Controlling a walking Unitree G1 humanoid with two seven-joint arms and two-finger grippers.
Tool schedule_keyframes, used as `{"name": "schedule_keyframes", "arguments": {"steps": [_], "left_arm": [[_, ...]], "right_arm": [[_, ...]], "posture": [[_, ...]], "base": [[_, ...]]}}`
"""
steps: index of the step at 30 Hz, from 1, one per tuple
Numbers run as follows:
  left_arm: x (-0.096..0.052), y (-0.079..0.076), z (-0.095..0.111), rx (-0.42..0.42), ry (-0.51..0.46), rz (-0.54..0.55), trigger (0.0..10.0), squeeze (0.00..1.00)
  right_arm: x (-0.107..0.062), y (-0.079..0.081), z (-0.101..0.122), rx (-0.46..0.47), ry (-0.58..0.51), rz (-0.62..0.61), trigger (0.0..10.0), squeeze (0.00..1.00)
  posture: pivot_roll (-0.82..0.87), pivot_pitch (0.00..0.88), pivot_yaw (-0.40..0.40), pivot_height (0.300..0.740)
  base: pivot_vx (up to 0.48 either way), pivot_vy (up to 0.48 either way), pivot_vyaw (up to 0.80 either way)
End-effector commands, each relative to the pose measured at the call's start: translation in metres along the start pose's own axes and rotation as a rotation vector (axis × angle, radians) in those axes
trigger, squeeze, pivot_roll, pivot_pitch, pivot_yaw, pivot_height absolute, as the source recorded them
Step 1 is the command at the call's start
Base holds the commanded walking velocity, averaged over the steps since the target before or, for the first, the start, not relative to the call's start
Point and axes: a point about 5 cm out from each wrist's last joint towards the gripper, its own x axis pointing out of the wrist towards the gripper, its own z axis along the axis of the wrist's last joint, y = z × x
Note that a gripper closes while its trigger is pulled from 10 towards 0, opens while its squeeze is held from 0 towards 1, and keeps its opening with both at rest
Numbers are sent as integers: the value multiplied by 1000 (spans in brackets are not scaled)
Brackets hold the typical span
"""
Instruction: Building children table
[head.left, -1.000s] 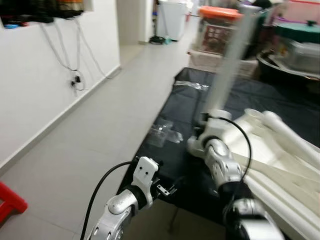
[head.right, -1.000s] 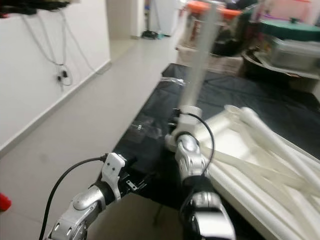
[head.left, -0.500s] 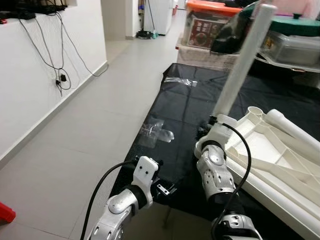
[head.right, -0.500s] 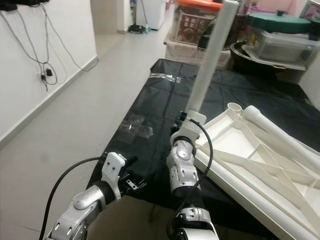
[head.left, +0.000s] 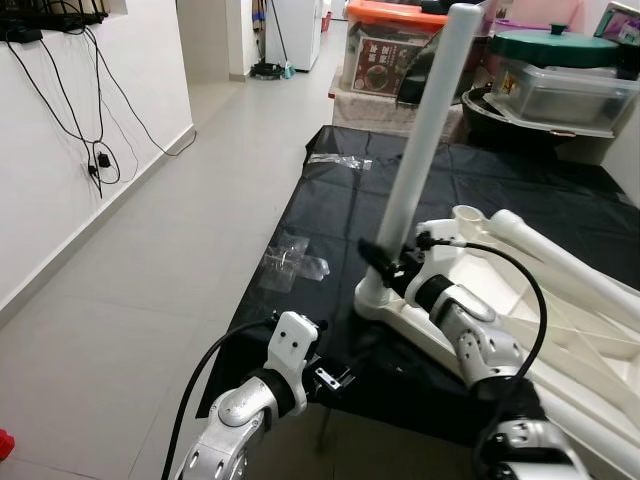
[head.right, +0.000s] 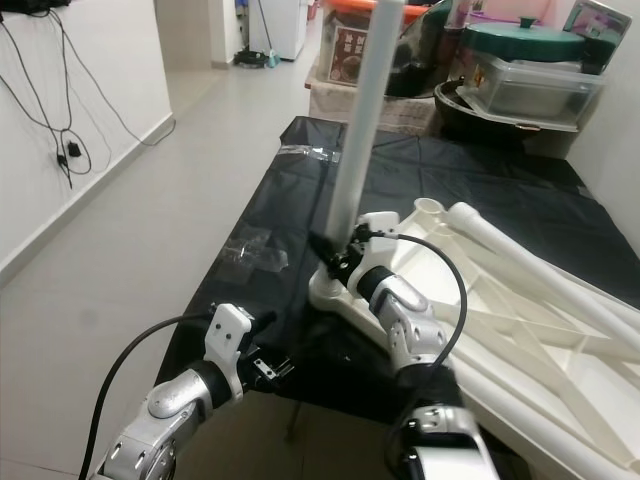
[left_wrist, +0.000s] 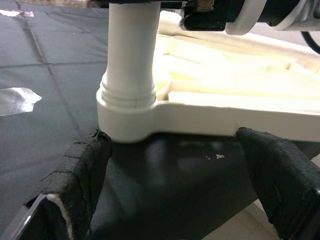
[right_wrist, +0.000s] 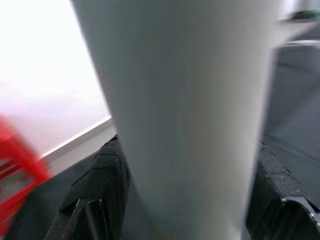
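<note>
On the black sheet (head.left: 350, 215) lies the upturned white tabletop (head.left: 560, 330), and a white leg (head.left: 420, 135) stands upright in its near-left corner socket (head.left: 378, 298). At the leg's lower end the right gripper (head.left: 385, 262) is clamped around it, a black finger (right_wrist: 97, 192) on each side of the tube. More legs (head.left: 570, 265) lie across the tabletop farther right. Above the sheet's near edge the left gripper (head.left: 335, 378) hovers with its fingers (left_wrist: 75, 185) spread apart, holding nothing, facing the corner socket. Crumpled clear plastic (head.left: 290, 265) lies on the sheet's left edge. Storage bins (head.left: 545, 85) stand beyond the sheet, and grey floor (head.left: 150, 280) runs along the left.
</note>
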Motion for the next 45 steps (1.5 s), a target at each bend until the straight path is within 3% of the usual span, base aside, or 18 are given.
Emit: {"name": "schedule_keyframes", "arguments": {"steps": [1,6,7,16,19,20,21,23,25,29,34,35,36,37,38,43,44,45], "left_arm": [[1,-2,-2,2,6,-8,10000,0],[0,-3,-2,9,5,-8,10000,0],[0,-3,-2,11,5,-7,10000,0],[-1,-4,-2,10,7,-8,10000,0],[-2,-3,-3,9,8,-9,10000,0],[-2,-3,-3,8,10,-11,10000,0],[-2,-3,-3,8,10,-11,10000,0],[-2,-3,-4,8,13,-15,10000,0],[-2,-3,-4,8,14,-16,10000,0],[-2,-3,-4,12,16,-18,10000,0],[-2,-3,-4,14,16,-18,10000,0],[-2,-3,-5,14,17,-19,10000,0],[-2,-3,-5,14,17,-20,10000,0],[-2,-3,-5,14,17,-20,10000,0],[-2,-3,-5,14,17,-20,10000,0],[-2,-4,-5,13,18,-22,10000,0],[-2,-3,-5,13,17,-22,10000,0],[-1,-3,-5,12,17,-22,10000,0]], "right_arm": [[9,13,-5,-9,56,145,10000,0],[15,21,0,-32,97,310,10000,0],[19,22,-1,-41,109,309,0,0],[25,8,-2,-67,70,32,0,0],[23,-10,-4,2,46,-260,0,0],[13,-26,-8,60,24,-532,0,0],[13,-26,-8,60,24,-532,0,0],[-15,-43,-23,145,9,-966,0,0],[-28,-42,-29,172,-18,-1131,0,0],[-31,-21,-30,201,-99,-1269,0,0],[-19,-7,-25,212,-138,-1222,0,0],[-11,-2,-21,197,-159,-1179,1647,0],[-3,3,-18,181,-182,-1114,10000,569],[-3,3,-18,181,-182,-1114,10000,569],[4,8,-16,162,-194,-1048,10000,1000],[10,14,-7,98,-249,-925,10000,945],[10,14,-6,102,-262,-837,10000,0],[9,12,-6,94,-259,-742,10000,0]], "posture": [[108,0,-107,740],[118,0,-115,740],[120,0,-120,740],[119,0,-119,740],[112,0,-113,740],[105,0,-104,740],[105,0,-104,740],[103,0,-103,740],[107,0,-102,740],[111,0,-101,740],[111,0,-101,740],[108,0,-99,740],[108,0,-99,740],[108,0,-99,740],[108,0,-99,740],[107,0,-99,740],[103,0,-96,740],[104,0,-97,740]], "base": [[0,0,0],[0,0,0],[0,0,0],[0,0,0],[0,0,0],[0,0,0],[0,0,0],[0,0,0],[0,0,0],[0,0,0],[0,0,0],[0,0,0],[0,0,0],[0,0,0],[0,0,0],[0,0,0],[0,0,0],[0,0,0]]}}
